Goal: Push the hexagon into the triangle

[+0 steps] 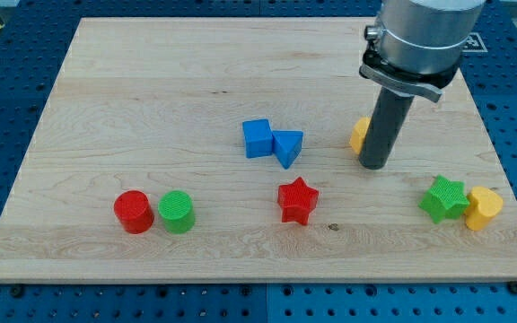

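The wooden board (151, 90) fills most of the view, with blue pegboard around it. My arm comes down from the view's top right as a grey cylinder ending in a dark rod; my tip (374, 167) rests on the board. It is a bare rod — nothing to spread or pinch.

The yellow hexagon (359, 135) is touching the rod on its left side, half hidden behind it, so I judge the rod sits on the near, right side deliberately, to drive the block toward the view's left. The blue triangle (288, 147) lies that way, near but apart from the hexagon, and touches the blue cube (257, 138) on its left. The push looks begun, not finished.

Below the triangle sits a red star (297, 201). At the view's right, a green star (444, 198) touches another yellow block (484, 207) — its shape is unclear. At lower left, a red cylinder (134, 212) stands beside a green cylinder (177, 212).
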### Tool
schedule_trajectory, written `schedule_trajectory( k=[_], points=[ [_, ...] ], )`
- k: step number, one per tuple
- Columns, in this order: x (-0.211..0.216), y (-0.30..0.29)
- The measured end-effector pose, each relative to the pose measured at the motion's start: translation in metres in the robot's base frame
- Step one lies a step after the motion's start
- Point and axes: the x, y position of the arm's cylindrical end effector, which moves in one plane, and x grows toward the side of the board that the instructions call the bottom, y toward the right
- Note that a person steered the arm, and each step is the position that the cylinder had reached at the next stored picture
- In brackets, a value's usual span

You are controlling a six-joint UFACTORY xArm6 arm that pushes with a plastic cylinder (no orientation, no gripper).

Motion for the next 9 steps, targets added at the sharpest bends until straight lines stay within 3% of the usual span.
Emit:
schedule_trajectory(
  k=[1, 3, 9],
  points=[
    [0.0, 0.019],
    [-0.049, 0.026],
    [-0.043, 0.023]
  ],
)
